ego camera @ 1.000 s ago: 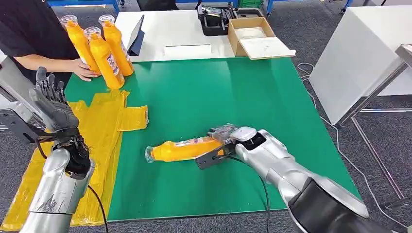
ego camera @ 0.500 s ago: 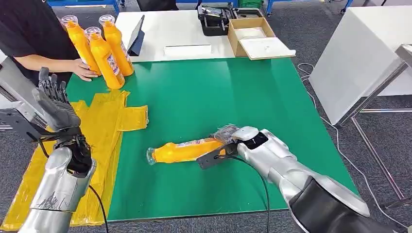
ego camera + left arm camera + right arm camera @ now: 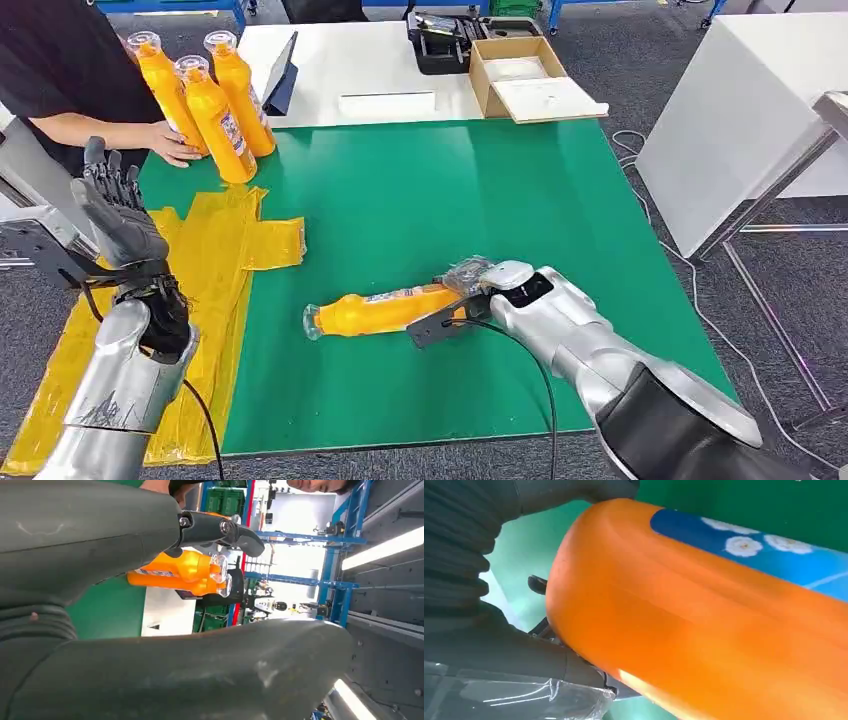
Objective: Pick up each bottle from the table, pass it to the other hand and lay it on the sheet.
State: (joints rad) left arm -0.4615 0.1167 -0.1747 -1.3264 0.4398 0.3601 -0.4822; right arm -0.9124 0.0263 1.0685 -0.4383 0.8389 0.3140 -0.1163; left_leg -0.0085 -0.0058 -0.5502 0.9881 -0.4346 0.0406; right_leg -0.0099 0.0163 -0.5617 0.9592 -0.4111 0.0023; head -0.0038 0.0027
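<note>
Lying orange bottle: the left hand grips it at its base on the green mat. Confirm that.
Wrong hand. The head view shows the right hand gripping the lying orange bottle at its base on the green mat; the left hand is raised, holding nothing.

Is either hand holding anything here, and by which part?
The right hand grips the lying orange bottle at its base end. The left hand is raised, holding nothing.

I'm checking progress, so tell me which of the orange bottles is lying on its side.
The bottle on the green table, gripped at its base by the right hand. The three other bottles stand upright at the far corner.
</note>
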